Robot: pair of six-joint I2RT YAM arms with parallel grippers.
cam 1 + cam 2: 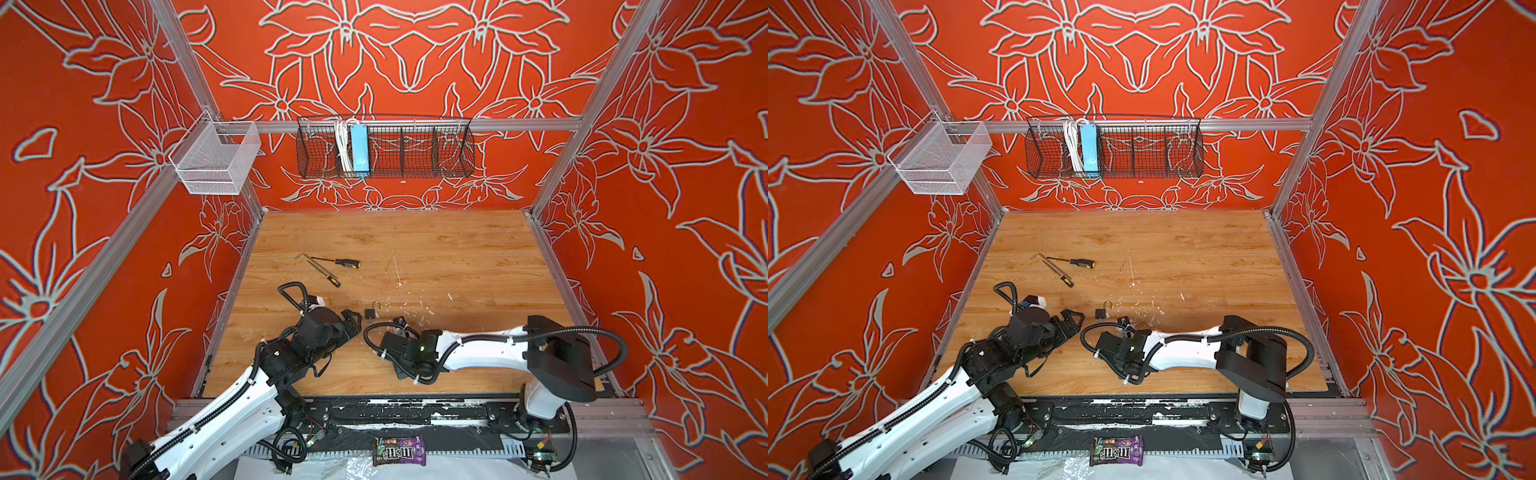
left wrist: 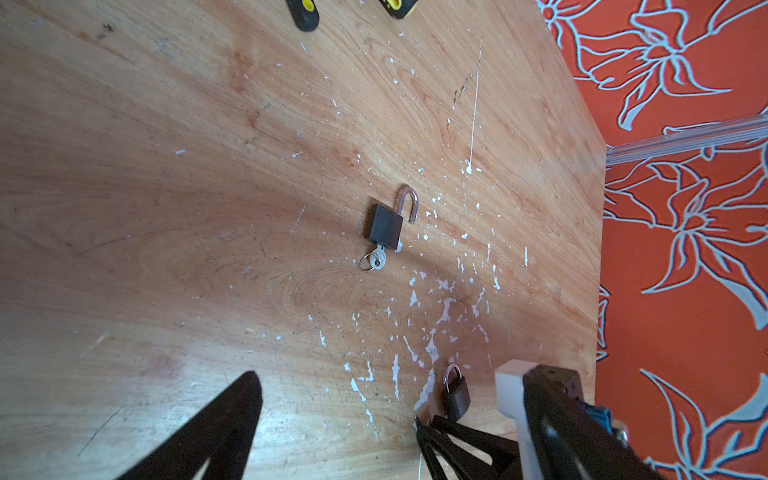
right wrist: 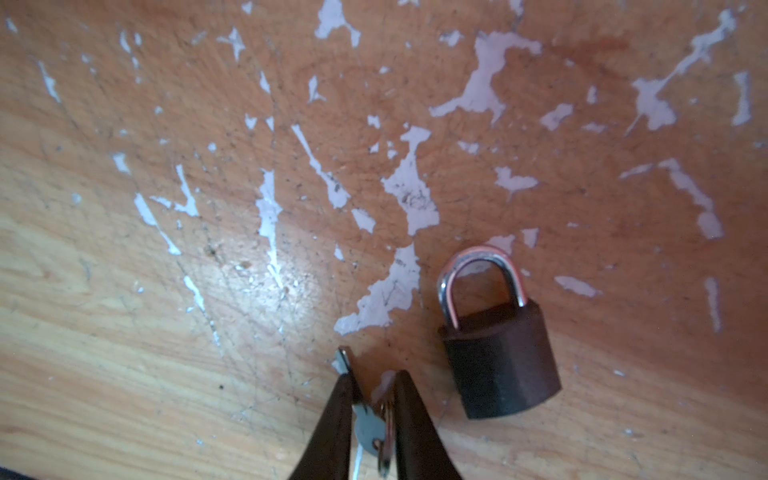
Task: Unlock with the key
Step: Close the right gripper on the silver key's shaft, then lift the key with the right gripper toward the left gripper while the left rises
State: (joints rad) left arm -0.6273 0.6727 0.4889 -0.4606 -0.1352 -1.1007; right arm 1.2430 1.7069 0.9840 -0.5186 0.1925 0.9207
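Note:
A small dark padlock (image 3: 498, 357) with its shackle shut lies flat on the wooden table (image 3: 124, 332); the left wrist view shows it too (image 2: 457, 395). My right gripper (image 3: 374, 376) is part open around a small silver key (image 3: 368, 428) with a ring, and the key's blade tip pokes out past one finger, just beside this padlock. A second dark padlock (image 1: 371, 312) (image 1: 1103, 311) (image 2: 384, 226) lies a little farther out with its shackle swung open and a key (image 2: 376, 259) in its base. My left gripper (image 1: 353, 319) is open and empty, short of the open padlock.
Two black-and-yellow screwdrivers (image 1: 347, 263) (image 1: 332, 280) lie farther back on the left. A black wire basket (image 1: 384, 149) and a white mesh basket (image 1: 216, 162) hang on the frame. A candy bag (image 1: 399, 451) lies below the table's front edge. Red walls close in three sides.

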